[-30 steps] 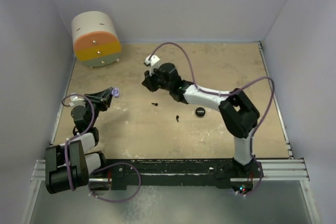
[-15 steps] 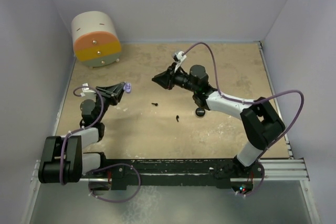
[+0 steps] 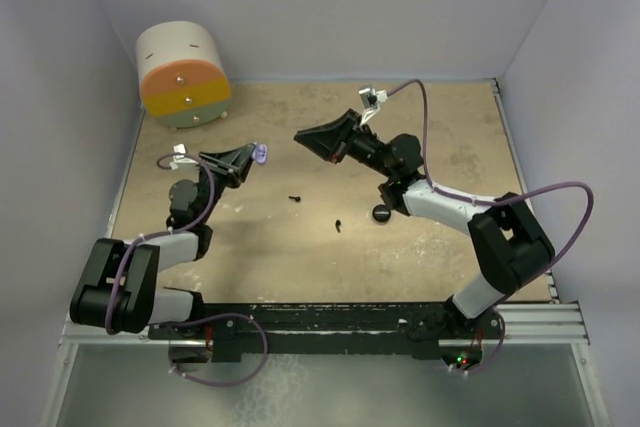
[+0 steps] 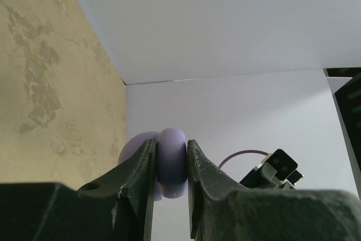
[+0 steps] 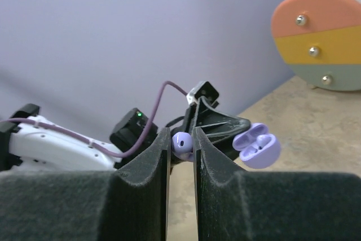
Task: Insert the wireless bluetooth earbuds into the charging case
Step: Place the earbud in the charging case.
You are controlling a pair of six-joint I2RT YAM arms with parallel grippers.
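Note:
My left gripper point(image 3: 243, 160) is shut on the open lavender charging case point(image 3: 261, 154), held above the table's left side. In the left wrist view the case point(image 4: 171, 159) is pinched between both fingers. My right gripper point(image 3: 302, 136) points left toward it, a short gap away, shut on a lavender earbud point(image 5: 181, 144). The right wrist view shows the case point(image 5: 256, 146) with its lid open and a pale earbud seated in one well. Two black earbuds point(image 3: 296, 197) point(image 3: 338, 224) lie on the table.
A black round disc point(image 3: 381, 213) lies under the right arm's forearm. A drum with orange, yellow and grey bands point(image 3: 183, 75) stands at the back left corner. Pale walls enclose the tan table point(image 3: 450, 147) on three sides.
The left gripper has carried the case to the right and further back. The right gripper has turned and risen with its earbud, its tip now pointing left at the case.

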